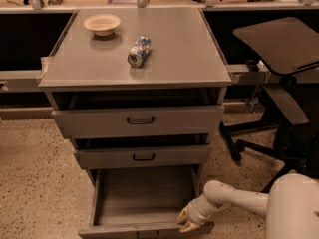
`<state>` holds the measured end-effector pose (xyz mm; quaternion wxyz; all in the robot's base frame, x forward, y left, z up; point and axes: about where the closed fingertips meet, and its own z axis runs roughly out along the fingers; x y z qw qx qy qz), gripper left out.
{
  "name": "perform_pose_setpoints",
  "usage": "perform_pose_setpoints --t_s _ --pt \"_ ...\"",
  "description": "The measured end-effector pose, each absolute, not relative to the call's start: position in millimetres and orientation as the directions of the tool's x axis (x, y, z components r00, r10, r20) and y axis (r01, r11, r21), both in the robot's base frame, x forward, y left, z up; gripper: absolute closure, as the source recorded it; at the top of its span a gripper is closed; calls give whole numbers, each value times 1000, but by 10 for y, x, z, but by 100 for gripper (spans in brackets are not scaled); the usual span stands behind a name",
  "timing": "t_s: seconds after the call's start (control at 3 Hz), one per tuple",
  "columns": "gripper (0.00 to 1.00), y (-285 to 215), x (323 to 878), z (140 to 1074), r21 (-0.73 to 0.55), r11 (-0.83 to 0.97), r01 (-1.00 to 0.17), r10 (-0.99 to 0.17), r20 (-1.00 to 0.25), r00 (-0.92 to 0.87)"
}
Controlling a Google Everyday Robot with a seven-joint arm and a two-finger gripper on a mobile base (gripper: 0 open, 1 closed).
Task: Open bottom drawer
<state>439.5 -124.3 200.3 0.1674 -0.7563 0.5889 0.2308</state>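
Most of the bottom drawer [144, 195] stands out; your end effector [188, 221] sits at its front's three o'clock end, presumably for pulling; its grip is open.

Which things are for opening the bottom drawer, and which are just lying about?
For the job: bottom drawer, pulled out; gripper, at the drawer front's right end.
Just lying about: bowl and tipped-over can on the cabinet top; office chair at right.
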Motion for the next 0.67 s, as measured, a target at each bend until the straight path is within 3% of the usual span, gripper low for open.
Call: perform_pose_setpoints --t_s 0.33,0.67 --pt "0 -1243 4395 2003 19 -250 -968 -813 -546 200" --pt "0 -1243 4395 2003 19 -250 -968 -813 -546 200"
